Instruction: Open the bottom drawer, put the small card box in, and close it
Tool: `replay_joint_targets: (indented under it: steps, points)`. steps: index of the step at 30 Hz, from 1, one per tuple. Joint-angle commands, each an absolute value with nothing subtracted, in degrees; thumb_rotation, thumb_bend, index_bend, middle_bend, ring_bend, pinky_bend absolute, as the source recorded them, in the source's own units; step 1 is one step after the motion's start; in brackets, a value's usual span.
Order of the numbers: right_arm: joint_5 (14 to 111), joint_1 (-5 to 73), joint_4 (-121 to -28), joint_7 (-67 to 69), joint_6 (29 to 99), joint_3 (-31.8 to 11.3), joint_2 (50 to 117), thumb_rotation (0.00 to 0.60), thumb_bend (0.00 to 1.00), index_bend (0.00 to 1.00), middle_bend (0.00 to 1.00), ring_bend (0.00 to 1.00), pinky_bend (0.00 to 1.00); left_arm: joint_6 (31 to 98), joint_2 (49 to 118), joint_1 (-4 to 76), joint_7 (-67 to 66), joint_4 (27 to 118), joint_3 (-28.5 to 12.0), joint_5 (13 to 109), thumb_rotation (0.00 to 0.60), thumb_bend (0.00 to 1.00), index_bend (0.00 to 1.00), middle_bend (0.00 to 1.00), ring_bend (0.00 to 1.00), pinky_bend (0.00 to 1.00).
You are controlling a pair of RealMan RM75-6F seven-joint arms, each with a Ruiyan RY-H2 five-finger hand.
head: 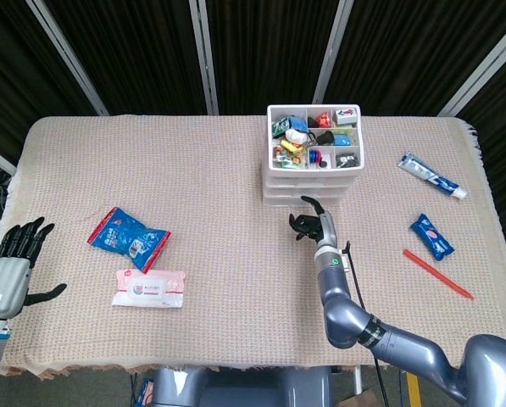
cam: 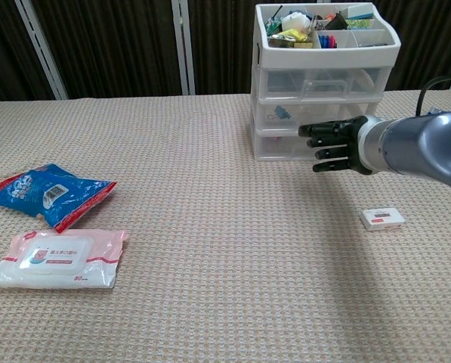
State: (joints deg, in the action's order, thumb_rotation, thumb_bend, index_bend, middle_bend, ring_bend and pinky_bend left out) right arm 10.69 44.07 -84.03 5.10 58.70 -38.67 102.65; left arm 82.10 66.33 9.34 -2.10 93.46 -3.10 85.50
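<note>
Right hand [cam: 332,145], empty with fingers apart, sits just before the closed bottom drawer [cam: 285,144]; next: hook its front and pull.

I see the drawer unit [cam: 325,83] at the worktop's [cam: 210,287] far side, my right hand [cam: 332,146] just before its bottom drawer [cam: 285,144], the small card box [cam: 381,218] nearer me, two packets [cam: 51,227] far left.

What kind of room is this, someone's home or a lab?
Probably a lab or test booth, not a home: black curtains on metal poles behind a cloth-covered table, with assorted items like a drawer unit laid out for the robot.
</note>
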Motion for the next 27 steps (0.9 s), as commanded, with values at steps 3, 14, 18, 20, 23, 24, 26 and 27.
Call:
replay_joint_targets:
  steps: [3,14,18,20,23,24,26,27]
  points:
    - [10.77,44.80,-82.45,4.93,58.86,-39.42,103.16,0.600,0.36,0.22,0.77,0.78,0.65,81.75,66.40,9.46,-2.22,93.41,-3.15,85.16,0.600,0.10,0.07,0.00,0.00,0.00]
    - [8.58,46.13,-78.39,4.60,57.44,-41.30,104.53,0.600,0.36,0.24,0.77,0.78,0.65,81.43,66.28,9.54,-2.05,93.73,-3.23,84.68,0.600,0.10,0.07,0.00,0.00,0.00]
    - [7.00,46.17,-77.71,5.62,56.13,-42.93,104.78,0.600,0.36,0.25,0.77,0.78,0.65,81.26,66.20,9.57,-1.88,93.86,-3.20,84.61,0.600,0.10,0.07,0.00,0.00,0.00]
    - [6.03,46.04,-77.65,6.57,55.41,-44.00,104.88,0.600,0.36,0.27,0.77,0.78,0.65,81.17,66.15,9.58,-1.72,93.97,-3.21,84.50,0.600,0.10,0.07,0.00,0.00,0.00]
    - [4.05,46.04,-77.32,7.24,54.14,-45.25,104.89,0.600,0.36,0.30,0.77,0.78,0.65,81.01,66.04,9.63,-1.57,94.07,-3.19,84.44,0.600,0.10,0.07,0.00,0.00,0.00]
    - [3.66,46.08,-77.18,7.30,53.91,-45.44,104.88,0.600,0.36,0.30,0.77,0.78,0.65,81.01,66.01,9.64,-1.55,94.08,-3.18,84.47,0.600,0.10,0.07,0.00,0.00,0.00]
    - [3.13,46.21,-76.87,7.31,53.60,-45.62,104.91,0.600,0.36,0.31,0.77,0.78,0.65,81.05,65.99,9.63,-1.48,94.09,-3.16,84.53,0.600,0.10,0.07,0.00,0.00,0.00]
    - [2.92,46.25,-76.73,7.38,53.49,-45.73,104.95,0.600,0.36,0.31,0.77,0.78,0.65,81.06,65.98,9.63,-1.45,94.09,-3.16,84.54,0.600,0.10,0.07,0.00,0.00,0.00]
